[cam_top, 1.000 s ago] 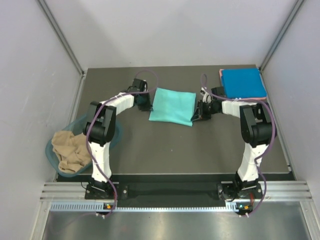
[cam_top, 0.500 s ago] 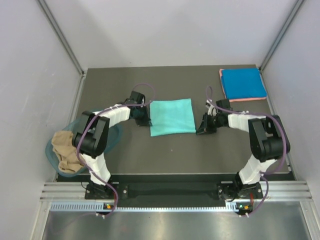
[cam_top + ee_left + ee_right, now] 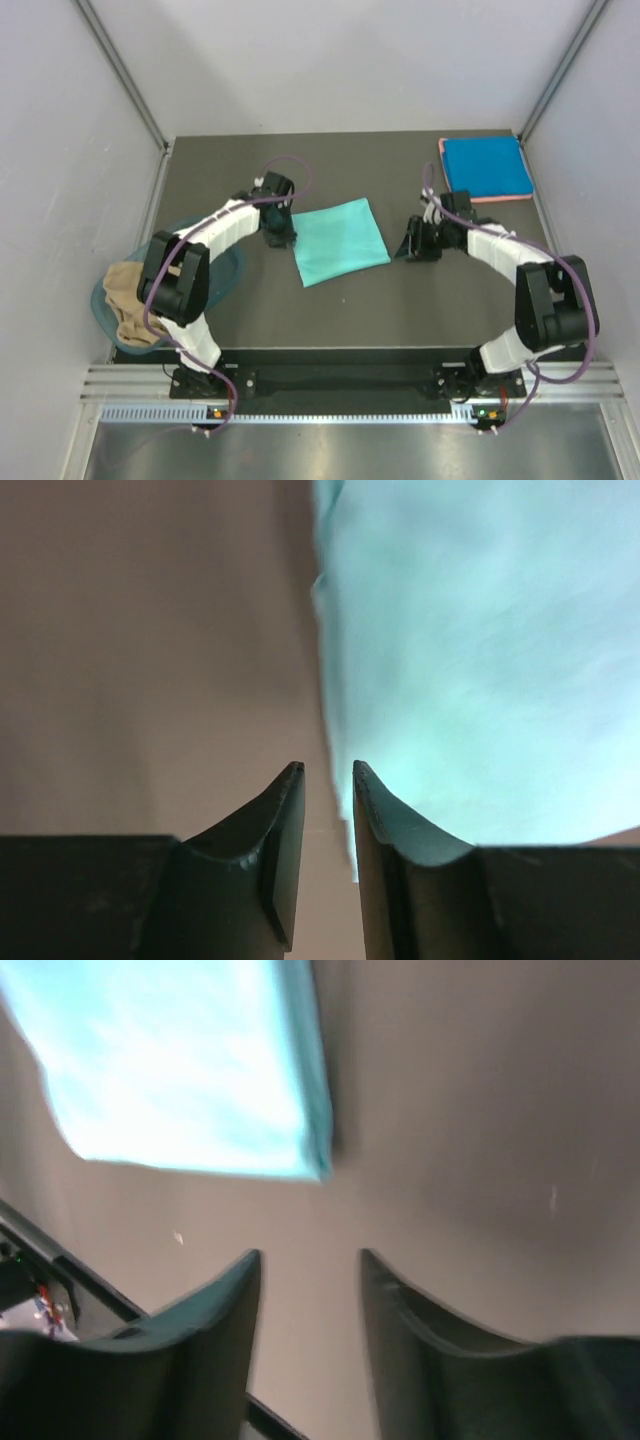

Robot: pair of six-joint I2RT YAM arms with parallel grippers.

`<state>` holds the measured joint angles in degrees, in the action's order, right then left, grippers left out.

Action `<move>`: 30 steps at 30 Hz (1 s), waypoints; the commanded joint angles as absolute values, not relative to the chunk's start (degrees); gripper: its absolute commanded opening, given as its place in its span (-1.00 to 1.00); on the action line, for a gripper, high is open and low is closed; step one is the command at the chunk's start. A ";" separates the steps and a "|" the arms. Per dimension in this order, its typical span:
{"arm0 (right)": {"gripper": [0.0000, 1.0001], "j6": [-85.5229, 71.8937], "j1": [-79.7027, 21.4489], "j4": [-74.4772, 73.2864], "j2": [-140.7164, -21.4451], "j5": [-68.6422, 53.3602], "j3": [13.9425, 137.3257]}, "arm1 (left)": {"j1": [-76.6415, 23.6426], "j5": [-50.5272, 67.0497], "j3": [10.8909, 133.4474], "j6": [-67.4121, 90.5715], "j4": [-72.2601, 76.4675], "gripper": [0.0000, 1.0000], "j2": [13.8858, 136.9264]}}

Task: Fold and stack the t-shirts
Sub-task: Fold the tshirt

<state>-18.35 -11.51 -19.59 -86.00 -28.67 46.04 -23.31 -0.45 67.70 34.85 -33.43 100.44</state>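
Teal tee [image 3: 340, 240] folded flat; left hand [image 3: 328, 768] narrow at its edge; right hand [image 3: 310, 1252] wide, apart.

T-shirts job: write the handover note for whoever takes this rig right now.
Left gripper: jaws nearly closed at the teal shirt's left edge; whether it pinches cloth is unclear.
Right gripper: open, empty, over bare table just right of that shirt.
Done: teal shirt folded, lying askew mid-table; blue shirt folded on a pink shirt at the far right corner.
To do: move the teal shirt onto that stack; then fold and stack the tan shirt, crumpled in the tub at the left edge.
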 commanded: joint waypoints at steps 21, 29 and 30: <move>0.17 -10.19 -16.34 -20.48 -103.62 -33.23 64.08 | -19.69 -5.62 90.00 26.46 -29.44 -0.40 117.77; 0.03 -11.34 -17.75 -18.46 -104.15 -30.94 61.79 | -18.81 -2.73 89.47 25.93 -28.65 -0.41 119.36; -0.09 -11.42 -17.84 -18.20 -103.45 -30.76 60.83 | -18.81 -2.29 89.47 25.49 -28.74 -0.41 119.18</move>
